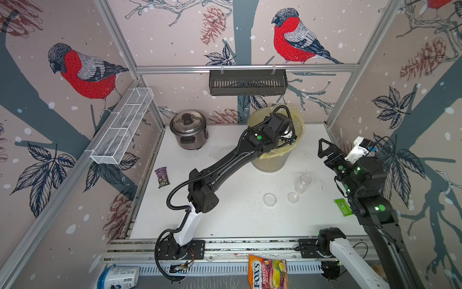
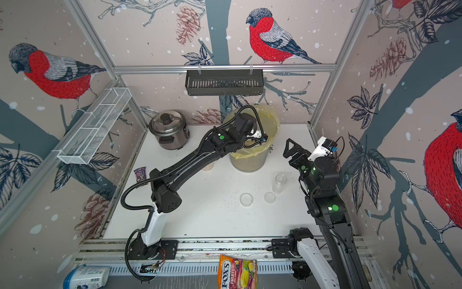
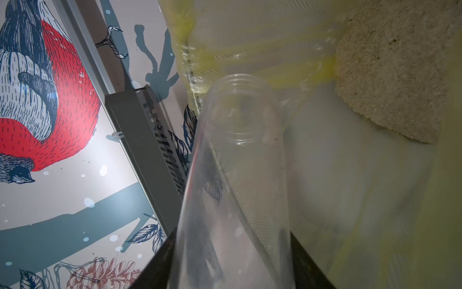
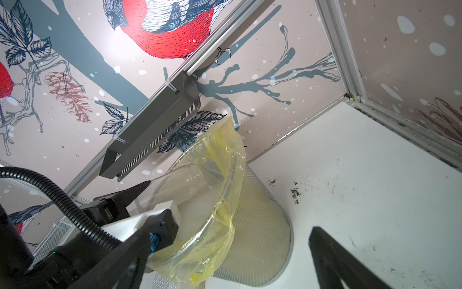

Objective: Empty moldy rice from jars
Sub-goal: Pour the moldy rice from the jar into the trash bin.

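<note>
Clear, smooth, glossy jar [image 3: 237, 150], see-through from rim to base. Bin [image 4: 262, 225] of fine matt metal mesh, lined with a thin, crinkled, shiny yellow plastic bag [image 4: 225, 152]. The rice [image 3: 395, 75] is a rough, matt beige clump. The white table [image 1: 237, 225] is matt and smooth, smudged and speckled with dark grit. The cooker [image 1: 190, 140] has a brushed metal body and a glossy lid. Rails [image 1: 247, 68] of bare satin aluminium.

— Where is the moldy rice [image 3: 395, 70]?
— A pale beige clump inside the yellow-lined bin [image 1: 271, 162] at the worktop's [image 1: 237, 220] back edge.
— The jars?
— One clear jar [image 3: 237, 155], empty, tilts mouth-first into it. A second jar [image 1: 302, 182] stands open near the right edge, two clear lids [image 1: 270, 199] just in front.
</note>
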